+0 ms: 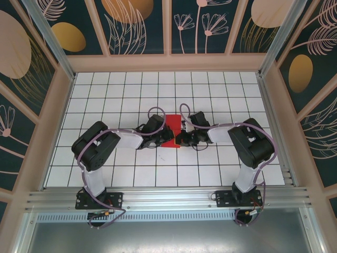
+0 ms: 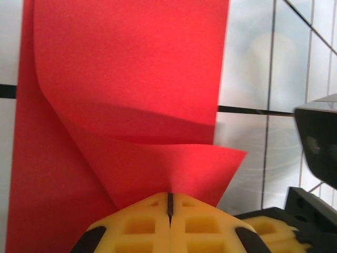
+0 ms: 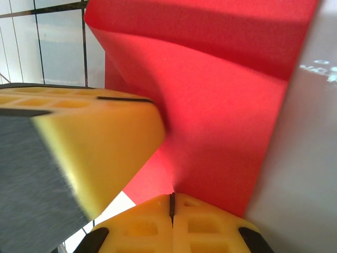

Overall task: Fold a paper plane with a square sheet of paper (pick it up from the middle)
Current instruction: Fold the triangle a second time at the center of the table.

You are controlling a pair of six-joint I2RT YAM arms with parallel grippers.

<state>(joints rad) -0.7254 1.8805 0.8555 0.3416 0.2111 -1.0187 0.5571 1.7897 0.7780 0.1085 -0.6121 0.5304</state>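
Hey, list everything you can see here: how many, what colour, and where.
paper: one, red, table centre, partly folded, a flap curling up
table: one, white tiles with dark grid lines, under everything
walls: three, dark teal with gold and pink plant prints, at left, back and right
rail: one, silver, near edge
left arm: one, black and white, left of the paper
right arm: one, black and white, right of the paper
left gripper: one, yellow fingers, shut on the paper
right gripper: one, yellow fingers, shut on the paper

Overhead view looking down from behind, wrist views very close — sharing the red sheet [image 2: 131, 68]
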